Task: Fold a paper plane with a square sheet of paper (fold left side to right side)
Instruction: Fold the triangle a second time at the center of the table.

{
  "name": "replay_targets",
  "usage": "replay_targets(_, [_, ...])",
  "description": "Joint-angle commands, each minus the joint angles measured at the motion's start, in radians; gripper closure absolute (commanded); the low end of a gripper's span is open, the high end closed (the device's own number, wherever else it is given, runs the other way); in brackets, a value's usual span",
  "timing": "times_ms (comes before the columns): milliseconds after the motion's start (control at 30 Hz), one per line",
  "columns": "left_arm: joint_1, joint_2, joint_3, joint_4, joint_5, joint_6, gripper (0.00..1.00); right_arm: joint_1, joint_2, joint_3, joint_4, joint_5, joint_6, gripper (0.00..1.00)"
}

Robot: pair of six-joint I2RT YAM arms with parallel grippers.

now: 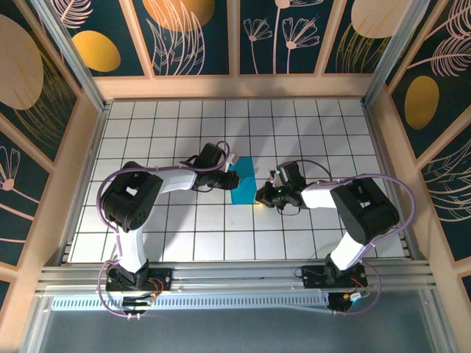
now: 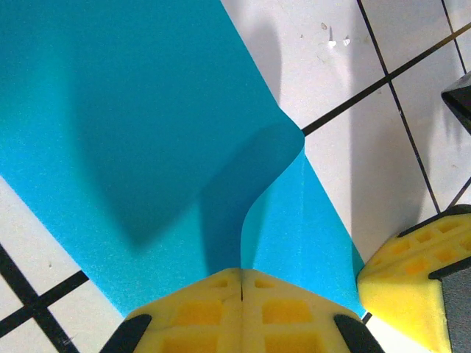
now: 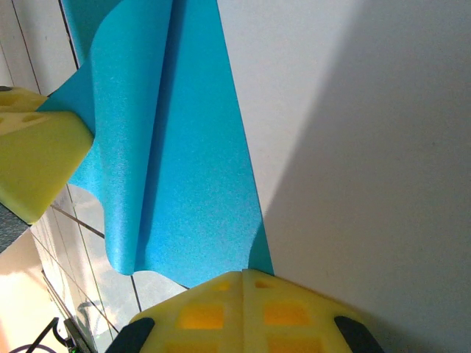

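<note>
My left gripper point(image 2: 241, 276) is clenched on the lifted flap of the square sheet of paper point(image 2: 132, 118), which curls up just ahead of its tips. My right gripper point(image 3: 243, 278) is clamped shut, with its tips at the sheet's edge. I should carry the flap across low, with the right pinning the sheet and the edges matched.

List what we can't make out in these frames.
- Left wrist: the square sheet of paper runs off the top and left edges. The left claw covers its near edge, so whether it is pinched or merely pressed is unclear.
- Right wrist: the right claw hides the sheet's near corner, and the top edge cuts the sheet off.
- Top external: the sheet is too small to read the fold.
</note>
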Motion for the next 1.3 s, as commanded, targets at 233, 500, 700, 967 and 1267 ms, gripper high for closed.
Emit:
replay_targets(233, [0.009, 0.012, 0.027, -0.035, -0.033, 0.041, 1.0, -0.003, 0.029, -0.019, -0.105, 0.037, -0.024, 1.0])
replay_targets(500, [0.009, 0.018, 0.027, -0.041, -0.039, 0.047, 1.0, -0.003, 0.029, -0.017, -0.105, 0.037, -0.024, 1.0])
replay_targets(700, [0.01, 0.023, 0.02, -0.038, -0.046, 0.049, 1.0, -0.004, 0.031, -0.017, -0.106, 0.036, -0.023, 1.0])
replay_targets(967, [0.009, 0.03, 0.025, -0.032, -0.051, 0.048, 1.0, -0.003, 0.03, -0.016, -0.106, 0.034, -0.024, 1.0])
replay_targets(1267, [0.009, 0.035, 0.028, -0.027, -0.044, 0.047, 1.0, -0.004, 0.032, -0.016, -0.109, 0.034, -0.023, 1.0])
